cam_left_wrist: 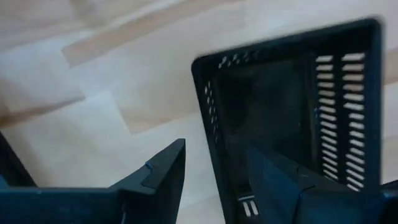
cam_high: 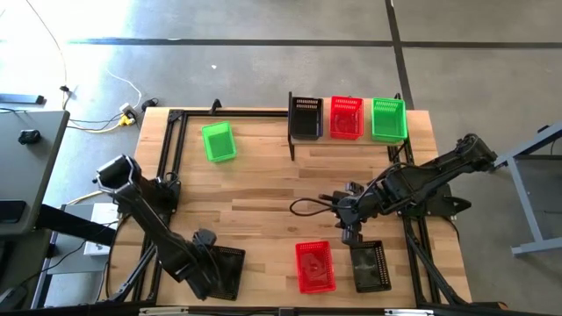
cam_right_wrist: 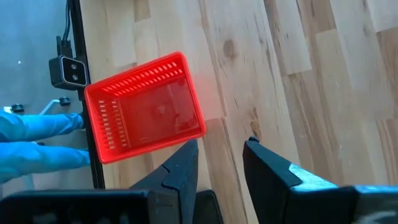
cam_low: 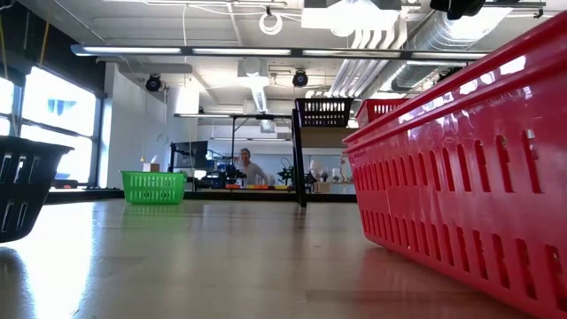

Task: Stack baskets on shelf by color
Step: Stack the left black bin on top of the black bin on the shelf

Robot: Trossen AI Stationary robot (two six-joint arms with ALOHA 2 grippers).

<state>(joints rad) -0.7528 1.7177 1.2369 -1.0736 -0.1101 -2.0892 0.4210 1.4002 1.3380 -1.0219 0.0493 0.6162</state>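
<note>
Across the bench, seen from above, the shelf stood at twelve o'clock, carrying one black basket, one red basket and one green basket side by side, probably as the base of each colour's stack. Four baskets lay loose: a green one at ten o'clock, a red one at six o'clock, a black one just beside it, and another black one at seven o'clock. The left gripper sat over that last basket with its jaws open astride the basket's near wall, seemingly lined up to pinch the rim. The right gripper hovered, jaws open and empty, between the loose red and black baskets at five o'clock. Blue-clad legs showed beyond the bench edge beside the red basket.
</note>
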